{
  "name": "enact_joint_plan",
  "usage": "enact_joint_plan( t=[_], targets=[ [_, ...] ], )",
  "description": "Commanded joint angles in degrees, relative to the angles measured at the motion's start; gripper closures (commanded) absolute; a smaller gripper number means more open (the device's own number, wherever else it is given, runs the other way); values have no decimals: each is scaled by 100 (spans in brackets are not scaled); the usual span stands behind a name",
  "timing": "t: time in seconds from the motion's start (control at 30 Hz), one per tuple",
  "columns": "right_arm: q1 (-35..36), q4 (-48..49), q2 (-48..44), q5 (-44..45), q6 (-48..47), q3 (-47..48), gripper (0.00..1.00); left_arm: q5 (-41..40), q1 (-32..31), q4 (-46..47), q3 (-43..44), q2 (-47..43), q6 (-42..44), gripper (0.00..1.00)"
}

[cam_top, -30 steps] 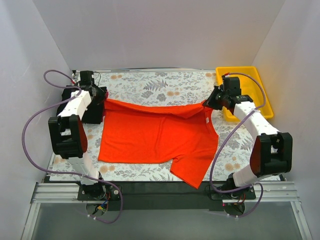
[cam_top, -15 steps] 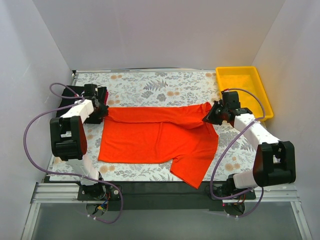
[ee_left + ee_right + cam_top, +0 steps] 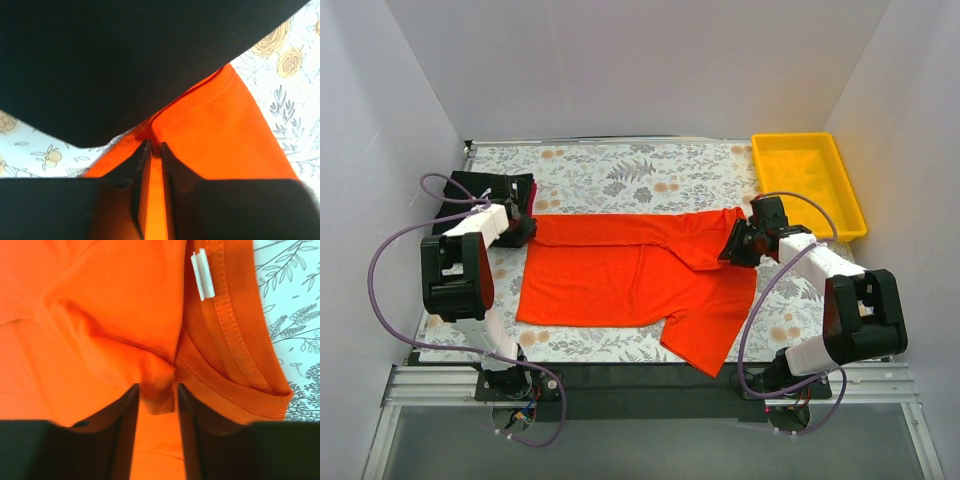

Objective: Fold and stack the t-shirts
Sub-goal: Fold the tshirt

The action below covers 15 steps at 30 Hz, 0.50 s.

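The bright orange-red t-shirt [image 3: 630, 275] lies spread on the flowered table, its far edge folded over toward the front. My left gripper [image 3: 524, 228] is just opening at the folded edge at the shirt's left end; in the left wrist view [image 3: 154, 146] a narrow gap between the jaws shows orange cloth. My right gripper [image 3: 733, 246] is partly open over a bunched fold of the shirt beside the collar [image 3: 235, 382], near the white neck label [image 3: 204, 274]. A folded black t-shirt [image 3: 480, 186] lies at the far left, with a dark red one [image 3: 531, 188] showing at its right edge.
A yellow plastic tray [image 3: 840, 180] stands at the back right, just behind my right arm. The black shirt fills the top of the left wrist view [image 3: 125, 55]. White walls close in the table on three sides.
Both grippers have moved toward the front, pulling the shirt's far edge with them, so the folded strip along the top is wider. The right gripper has also opened partway.
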Motion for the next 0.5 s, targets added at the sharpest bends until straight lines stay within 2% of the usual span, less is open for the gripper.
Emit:
enact_joint_plan(
  t=[0.0,0.03,0.17,0.2,0.37,0.47],
  targets=[
    [-8,141,-41,268,-626,396,60,-163,41,-40,9,-540,-50,82],
    [-8,98,-23,312,-793,527,56,-145,41,-49,9,-619,-23,77],
    [-60,9,275,655,-1523,1501,55,-145,32,-49,166,-918,143,50],
    [-122,1,380,682,-1698,1661,56,-145,6,-49,219,-962,179,46],
    [-298,9,1163,831,-1920,2329,61,-101,-117,-119,544,-1059,144,44],
    [-421,18,1532,840,-1893,2637,62,-119,-258,-75,799,-806,196,44]
  ],
)
